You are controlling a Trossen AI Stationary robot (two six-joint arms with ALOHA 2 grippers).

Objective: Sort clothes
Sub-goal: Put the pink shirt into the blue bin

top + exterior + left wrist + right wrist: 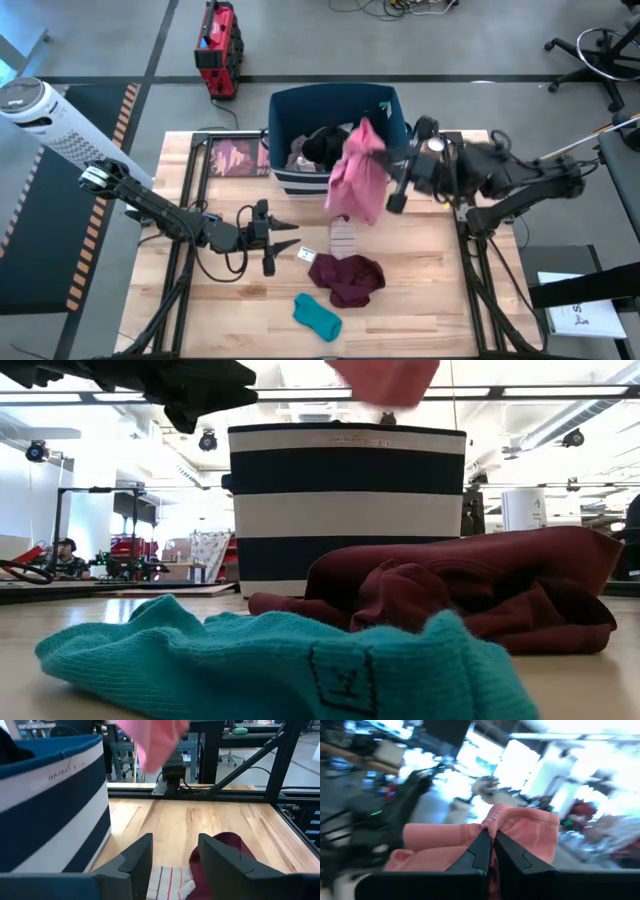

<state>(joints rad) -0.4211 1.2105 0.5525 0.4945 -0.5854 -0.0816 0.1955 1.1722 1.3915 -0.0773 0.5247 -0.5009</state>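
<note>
Clothes are lying spread across a wooden table (420, 300) and inside a dark blue bin with white stripes (300, 105) standing at the table's far edge. The right gripper (491, 836) is pinching a pink garment (357, 180) between its closed fingers and is holding it in the air by the bin's near right corner, so the cloth is hanging down over the bin's front wall. More clothes, among them a black piece (322, 145), are sitting inside the bin.

On the table in front of the bin, a small striped white piece (343, 236) is lying just under the hanging pink garment. A maroon garment (347, 279) is lying crumpled just beside it, nearer the table's front edge. A teal piece (317, 316) is lying near the front edge, close to the maroon one but apart from it.

The left gripper (285, 235) is hovering well above the table to the left of the striped piece, its fingers parted and holding nothing. A small white tag (307, 254) is lying on the wood below its fingertips.
</note>
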